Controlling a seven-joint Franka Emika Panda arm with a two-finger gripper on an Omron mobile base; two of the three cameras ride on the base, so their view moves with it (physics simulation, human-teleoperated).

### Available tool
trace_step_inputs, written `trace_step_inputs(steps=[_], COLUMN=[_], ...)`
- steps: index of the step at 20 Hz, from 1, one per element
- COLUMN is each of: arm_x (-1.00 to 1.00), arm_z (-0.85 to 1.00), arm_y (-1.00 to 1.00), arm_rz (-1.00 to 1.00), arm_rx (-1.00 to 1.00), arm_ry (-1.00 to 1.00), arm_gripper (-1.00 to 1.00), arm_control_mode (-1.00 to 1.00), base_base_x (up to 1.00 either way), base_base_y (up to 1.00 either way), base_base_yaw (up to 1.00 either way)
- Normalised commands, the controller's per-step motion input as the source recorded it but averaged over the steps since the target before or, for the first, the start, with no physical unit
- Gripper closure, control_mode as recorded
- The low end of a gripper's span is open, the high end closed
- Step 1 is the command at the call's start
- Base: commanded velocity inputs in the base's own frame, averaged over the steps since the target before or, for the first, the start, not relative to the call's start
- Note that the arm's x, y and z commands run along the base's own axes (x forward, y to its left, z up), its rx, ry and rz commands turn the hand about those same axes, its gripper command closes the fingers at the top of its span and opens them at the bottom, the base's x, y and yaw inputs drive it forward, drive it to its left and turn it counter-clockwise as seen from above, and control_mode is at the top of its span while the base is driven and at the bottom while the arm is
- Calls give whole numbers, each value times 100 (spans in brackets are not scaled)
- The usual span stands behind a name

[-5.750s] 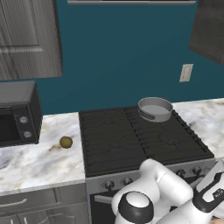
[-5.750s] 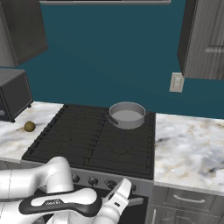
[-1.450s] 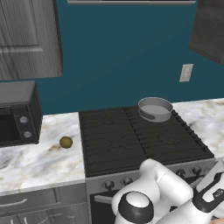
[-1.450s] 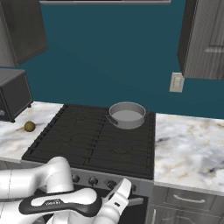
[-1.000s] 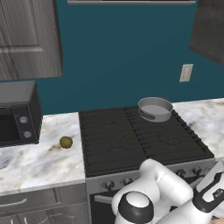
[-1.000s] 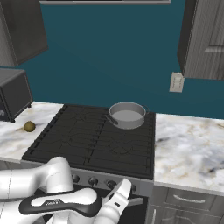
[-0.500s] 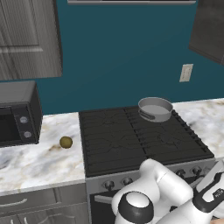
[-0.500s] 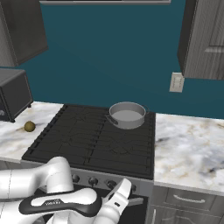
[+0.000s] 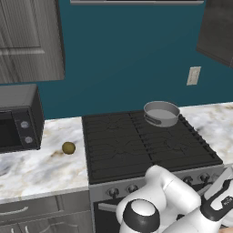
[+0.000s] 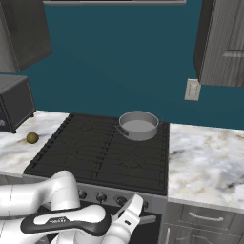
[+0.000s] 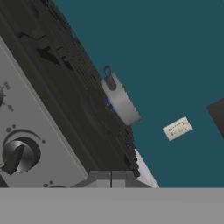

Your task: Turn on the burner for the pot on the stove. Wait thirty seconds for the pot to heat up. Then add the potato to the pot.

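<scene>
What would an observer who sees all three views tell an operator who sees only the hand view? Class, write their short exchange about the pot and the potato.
Operator: I see the pot side-on. Is anything in it?
Observer: No. From above, its pale grey inside is bare.
Operator: Where is the potato?
Observer: On the marble counter, between the stove and the microwave, touching neither.

Flat, even rendered light was everywhere; shadows were soft, edges sharp, with no glare or blur.
</scene>
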Motion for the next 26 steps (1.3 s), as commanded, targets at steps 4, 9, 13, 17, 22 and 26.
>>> trace_step_inputs(steps=[4,9,13,17,22,26], arm_x=[0,0,0,0,0,0], arm_z=[0,0,0,0,0,0], arm_y=[0,0,0,0,0,0], arm_rz=[0,0,0,0,0,0], arm_rx=[0,0,0,0,0,0], arm_ry=[0,0,0,0,0,0], arm_gripper=[100,100,100,100,100,100], arm_control_mode=[-100,-100,-100,-100,-100,-100], base_base_x=[0,0,0,0,0,0], base_base_y=[0,0,0,0,0,0], base_base_yaw=[0,0,0,0,0,0])
